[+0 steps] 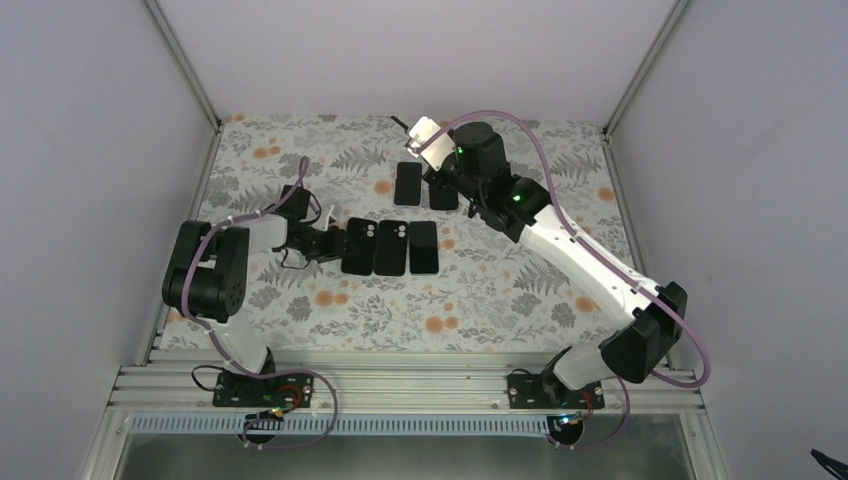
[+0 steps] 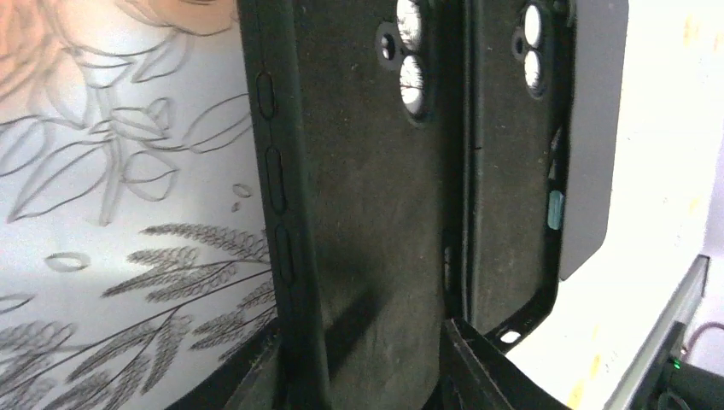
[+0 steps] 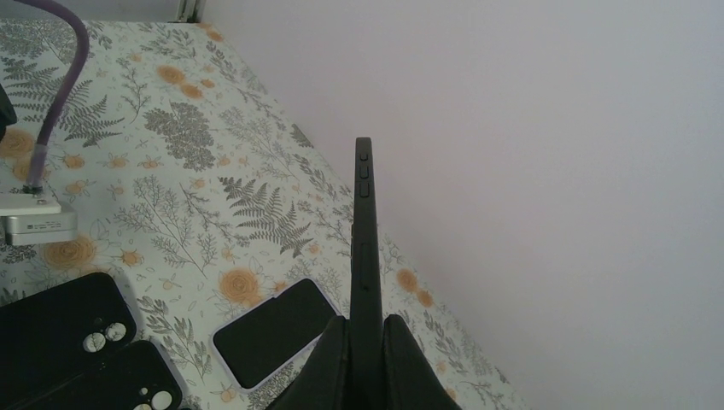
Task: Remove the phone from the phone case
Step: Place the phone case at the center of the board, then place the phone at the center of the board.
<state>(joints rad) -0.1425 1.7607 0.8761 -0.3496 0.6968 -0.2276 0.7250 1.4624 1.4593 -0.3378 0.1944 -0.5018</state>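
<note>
An empty black phone case [image 2: 367, 171] lies inside-up on the floral table, leftmost in a row of three [image 1: 358, 247]. My left gripper [image 2: 363, 329] is open, its fingers standing either side of the case's near end; I cannot tell if they touch it. My right gripper [image 3: 365, 320] is shut on a black phone [image 3: 364, 239] case, held edge-on above the table with its side buttons showing. In the top view the right gripper [image 1: 443, 185] is at the back centre and the left gripper [image 1: 328, 242] is left of the row.
A second empty case [image 2: 508, 171] lies right of the first, with a dark grey slab [image 2: 591, 128] beyond it. A phone [image 3: 273, 329] lies screen-up under my right gripper. The grey back wall [image 3: 555, 171] is close. The table's metal rail [image 2: 674, 316] runs at the right.
</note>
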